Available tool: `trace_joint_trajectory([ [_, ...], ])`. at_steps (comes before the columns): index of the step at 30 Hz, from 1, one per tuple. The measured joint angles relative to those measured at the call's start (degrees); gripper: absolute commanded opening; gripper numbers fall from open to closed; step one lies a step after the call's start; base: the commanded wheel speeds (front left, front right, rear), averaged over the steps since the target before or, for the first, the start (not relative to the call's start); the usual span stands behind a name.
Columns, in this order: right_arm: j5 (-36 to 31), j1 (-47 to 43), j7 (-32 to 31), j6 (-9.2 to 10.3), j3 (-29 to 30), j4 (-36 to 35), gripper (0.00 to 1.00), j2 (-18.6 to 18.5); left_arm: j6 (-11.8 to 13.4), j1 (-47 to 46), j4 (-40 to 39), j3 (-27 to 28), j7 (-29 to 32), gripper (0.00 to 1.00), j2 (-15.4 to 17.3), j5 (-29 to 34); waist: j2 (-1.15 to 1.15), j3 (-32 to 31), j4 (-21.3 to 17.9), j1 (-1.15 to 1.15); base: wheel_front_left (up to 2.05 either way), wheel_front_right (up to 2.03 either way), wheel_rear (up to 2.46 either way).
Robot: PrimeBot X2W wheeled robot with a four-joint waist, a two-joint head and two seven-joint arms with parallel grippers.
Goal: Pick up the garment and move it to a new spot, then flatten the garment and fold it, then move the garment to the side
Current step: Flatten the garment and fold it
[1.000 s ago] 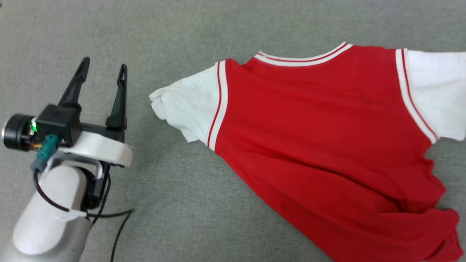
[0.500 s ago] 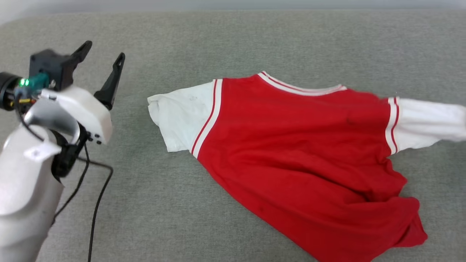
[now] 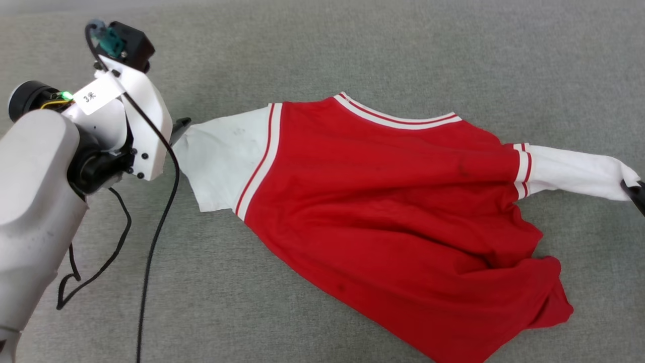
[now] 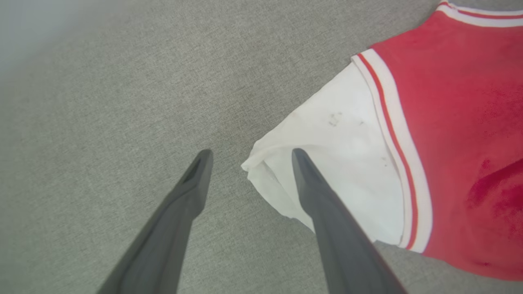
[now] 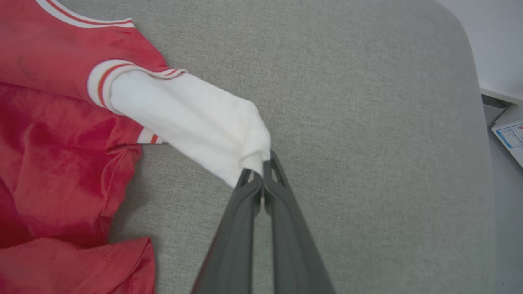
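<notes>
Nearest the robot, the shirt (image 3: 383, 201) lies plain red side up across the middle of the grey cloth surface (image 3: 302, 45). Its hem (image 3: 534, 302) is rumpled and bunched on the right. A little farther out, the left gripper (image 4: 250, 152) hangs with its fingers spread wide at the tip of the near white sleeve (image 4: 339, 163). One finger is over the cloth and the other over bare surface, with nothing gripped. Over on the right, the right gripper (image 5: 261, 165) is clamped tight on the end of the other white sleeve (image 5: 196, 118), which stretches out straight toward the surface's right edge. Farthest off, the striped collar (image 3: 398, 117) points at the far edge.
</notes>
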State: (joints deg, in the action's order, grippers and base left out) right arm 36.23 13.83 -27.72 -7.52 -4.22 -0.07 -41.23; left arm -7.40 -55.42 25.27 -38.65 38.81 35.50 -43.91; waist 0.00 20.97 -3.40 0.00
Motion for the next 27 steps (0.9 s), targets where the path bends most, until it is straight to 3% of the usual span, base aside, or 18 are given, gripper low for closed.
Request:
trace_joint_trajectory([
  [15, 0.1, 5.3, -0.02, 0.01, -4.25, 1.13, 0.0, 1.01, 0.05, -5.66, 10.21, -9.49, 5.95, 0.99, -1.31, -7.21, 0.0, 4.96, -1.87, 0.0, 0.0, 0.0, 0.0],
  [16, 0.11, 5.46, 0.05, 0.01, -4.42, 1.25, 0.0, 1.01, 0.08, -5.88, 10.09, -10.31, 5.97, 0.32, -1.07, -7.36, 0.0, 4.95, -1.86, 0.0, 0.0, 0.0, 0.0],
  [17, 0.11, 5.6, 0.13, 0.01, -4.54, 1.44, 0.0, 1.01, 0.08, -5.97, 9.96, -10.93, 5.91, 0.0, -0.9, -7.58, 0.0, 4.9, -1.81, 0.0, 0.0, 0.0, 0.0],
  [22, 0.08, 6.15, 1.27, 0.01, -5.03, 1.82, 0.0, 0.85, 0.0, -5.34, 9.02, -13.99, 2.71, 0.0, -0.45, -9.34, 0.0, 3.71, -1.37, 0.0, 0.0, 0.0, 0.0],
  [27, -0.52, 8.34, 2.0, 0.0, -5.68, 1.9, 0.0, 0.11, 0.0, -4.55, 7.75, -15.81, -5.97, 0.0, 0.94, -8.75, 0.0, 1.23, -0.79, 0.0, 0.0, 0.0, 0.0],
])
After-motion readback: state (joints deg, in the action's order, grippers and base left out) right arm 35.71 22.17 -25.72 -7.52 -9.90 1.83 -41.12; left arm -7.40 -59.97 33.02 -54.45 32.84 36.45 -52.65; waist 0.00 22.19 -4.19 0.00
